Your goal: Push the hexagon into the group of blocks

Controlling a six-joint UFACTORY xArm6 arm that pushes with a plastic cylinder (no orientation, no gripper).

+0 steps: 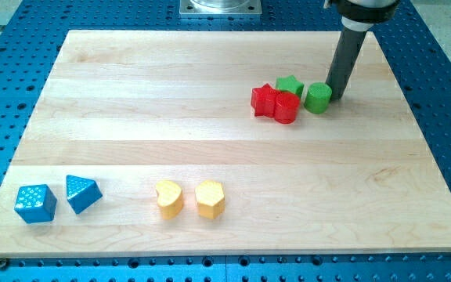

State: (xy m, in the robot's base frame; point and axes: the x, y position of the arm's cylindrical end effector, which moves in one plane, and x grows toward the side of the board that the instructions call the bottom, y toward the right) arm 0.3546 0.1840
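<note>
Yellow hexagon (210, 198) far from my tip (337, 97)

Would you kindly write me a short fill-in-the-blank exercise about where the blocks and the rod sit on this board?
1. My tip sits just to the view's right of the ____ cylinder.
2. The yellow hexagon lies to the view's ____ of the yellow heart.
3. Both blue blocks, cube and triangular one, lie at the view's bottom ____.

Missing words: green; right; left

bright, even overhead light on the pale surface (210, 117). shadows are short and soft. sharp focus throughout, with no glare.
</note>
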